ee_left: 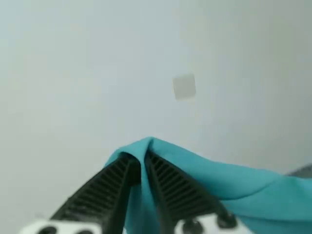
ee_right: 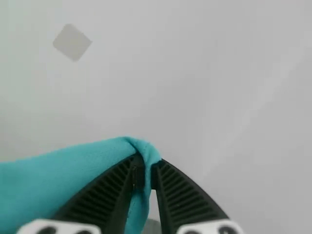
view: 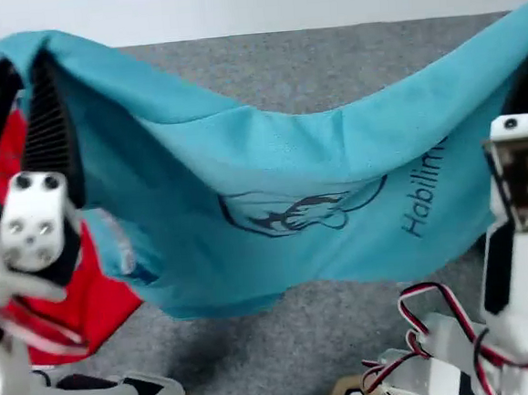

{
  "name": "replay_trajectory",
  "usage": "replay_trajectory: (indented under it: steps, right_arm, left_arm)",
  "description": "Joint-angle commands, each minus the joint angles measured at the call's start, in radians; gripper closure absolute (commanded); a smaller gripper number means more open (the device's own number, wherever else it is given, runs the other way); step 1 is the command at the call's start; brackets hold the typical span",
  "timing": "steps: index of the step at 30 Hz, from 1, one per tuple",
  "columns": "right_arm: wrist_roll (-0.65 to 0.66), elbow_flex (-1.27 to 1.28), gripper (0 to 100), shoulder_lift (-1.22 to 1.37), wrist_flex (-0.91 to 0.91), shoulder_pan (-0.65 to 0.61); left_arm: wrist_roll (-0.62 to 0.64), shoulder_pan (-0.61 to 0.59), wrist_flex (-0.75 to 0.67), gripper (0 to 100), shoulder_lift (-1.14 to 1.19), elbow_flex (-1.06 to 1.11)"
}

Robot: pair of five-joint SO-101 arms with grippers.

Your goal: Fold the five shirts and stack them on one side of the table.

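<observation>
Two teal shirt (view: 292, 204) corners pinched, by left gripper (ee_left: 142, 163) and right gripper (ee_right: 144, 168); red shirt (view: 99, 307) partly hidden behind arm (view: 33, 220).

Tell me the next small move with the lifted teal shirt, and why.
Probably lower both arms together to lay the teal fabric shirt flat on the grey table: the left gripper and right gripper each pinch an end, and it hangs sagging, unfolded.
</observation>
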Motion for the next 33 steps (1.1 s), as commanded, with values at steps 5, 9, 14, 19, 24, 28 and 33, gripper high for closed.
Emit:
replay_trajectory:
  steps: [5,9,14,19,24,28,33]
  right_arm:
    - [0.009,0.276,98.7,-0.151,0.038,0.016]
    - [0.005,0.5,98.7,-0.266,0.035,0.01]
    - [0.005,0.618,98.7,-0.354,0.033,0.008]
    - [0.003,0.617,98.7,-0.409,0.033,0.012]
    - [-0.035,0.617,98.7,-0.493,0.001,0.013]
    - [-0.069,0.62,98.7,-0.544,-0.022,0.015]
    - [-0.074,0.669,98.7,-0.518,-0.007,0.013]
  left_arm:
    - [-0.002,0.009,0.017,100,-0.071,0.11]
    - [0.0,0.009,0.017,100,-0.104,0.174]
    - [0.0,0.009,0.017,100,-0.152,0.228]
    - [0.0,0.009,0.015,100,-0.189,0.194]
    - [-0.044,0.0,-0.063,100,-0.227,0.162]
    - [-0.109,0.0,-0.075,100,-0.241,0.166]
    - [-0.106,0.0,-0.025,100,-0.209,0.182]
